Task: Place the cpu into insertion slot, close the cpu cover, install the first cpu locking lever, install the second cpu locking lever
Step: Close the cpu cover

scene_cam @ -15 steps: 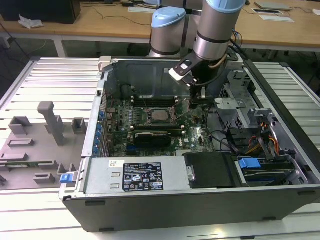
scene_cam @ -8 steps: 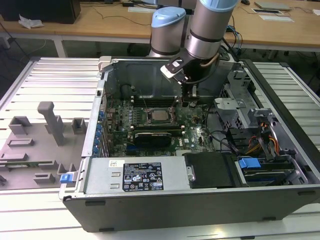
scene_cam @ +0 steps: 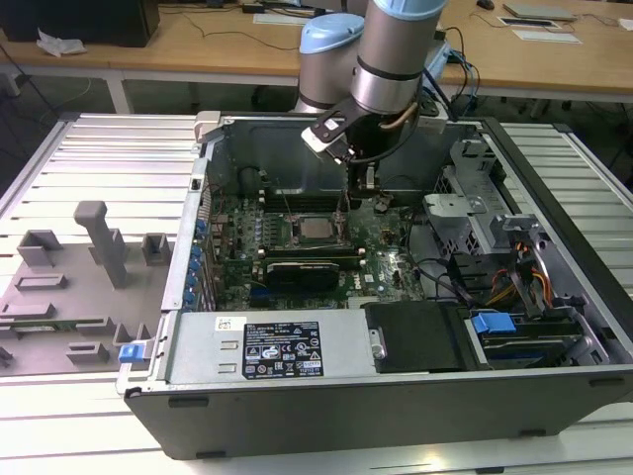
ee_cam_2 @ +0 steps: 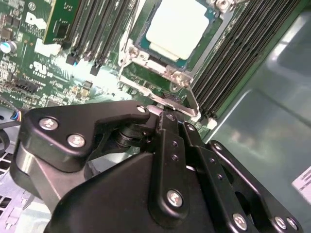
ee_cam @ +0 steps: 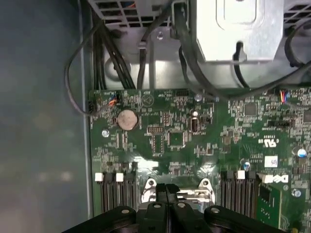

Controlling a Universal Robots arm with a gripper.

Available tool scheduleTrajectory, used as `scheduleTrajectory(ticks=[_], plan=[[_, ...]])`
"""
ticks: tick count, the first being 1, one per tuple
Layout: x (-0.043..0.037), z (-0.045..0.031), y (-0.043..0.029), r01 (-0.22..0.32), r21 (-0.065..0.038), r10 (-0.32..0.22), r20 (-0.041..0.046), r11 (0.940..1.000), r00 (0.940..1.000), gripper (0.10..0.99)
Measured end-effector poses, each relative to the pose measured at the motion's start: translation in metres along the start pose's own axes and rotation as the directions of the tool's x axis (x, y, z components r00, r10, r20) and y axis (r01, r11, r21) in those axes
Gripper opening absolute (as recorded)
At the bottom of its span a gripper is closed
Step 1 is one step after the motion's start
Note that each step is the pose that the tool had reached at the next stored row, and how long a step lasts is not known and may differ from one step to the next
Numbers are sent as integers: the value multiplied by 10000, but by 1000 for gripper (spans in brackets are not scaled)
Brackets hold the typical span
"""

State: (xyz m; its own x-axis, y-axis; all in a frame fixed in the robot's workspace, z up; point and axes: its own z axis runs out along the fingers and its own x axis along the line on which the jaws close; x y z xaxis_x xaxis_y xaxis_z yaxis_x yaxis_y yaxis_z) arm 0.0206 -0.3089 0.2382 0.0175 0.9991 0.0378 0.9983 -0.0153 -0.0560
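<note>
One cpu [scene_cam: 316, 230] sits in one green board [scene_cam: 391, 267]. One arm [scene_cam: 396, 59] hangs over the cpu. One long black card [scene_cam: 302, 269] lies just beside the cpu. One round battery [ee_cam: 128, 118] sits on the board, farther from the cpu.

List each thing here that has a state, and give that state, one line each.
cpu, seated in the insertion slot
cpu cover, open, up beside the cpu
gripper, shut, tips beside a locking lever
computer case, open, side panel off
</note>
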Motion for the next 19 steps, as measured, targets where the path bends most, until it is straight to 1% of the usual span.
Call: scheduleTrajectory(ticks=[4, 7, 8, 9, 10, 12, 14, 15, 16, 17, 18, 19], plan=[[6, 5, -81, 2, -28, -2, 0, 10000, 10000, 106], [9, 7, -118, 3, -50, -3, 6, 10000, 10000, 106], [10, 8, -130, 4, -87, -4, 15, 10000, 10000, 106], [11, 11, -143, 4, -137, -3, 52, 9999, 10000, 106], [11, 12, -168, 1, -207, 3, 171, 9998, 9999, 106], [11, 15, -197, -1, -268, 10, 340, 9996, 9994, 106], [11, 18, -220, -6, -289, 20, 498, 9996, 9988, 106], [10, 20, -235, -9, -296, 26, 594, 9996, 9982, 106], [10, 23, -255, -8, -305, 28, 644, 9995, 9979, 106], [9, 29, -297, -8, -330, 31, 696, 9995, 9976, 106], [8, 32, -316, -9, -354, 34, 710, 9994, 9975, 106], [6, 38, -347, -5, -424, 36, 720, 9991, 9974, 106]])
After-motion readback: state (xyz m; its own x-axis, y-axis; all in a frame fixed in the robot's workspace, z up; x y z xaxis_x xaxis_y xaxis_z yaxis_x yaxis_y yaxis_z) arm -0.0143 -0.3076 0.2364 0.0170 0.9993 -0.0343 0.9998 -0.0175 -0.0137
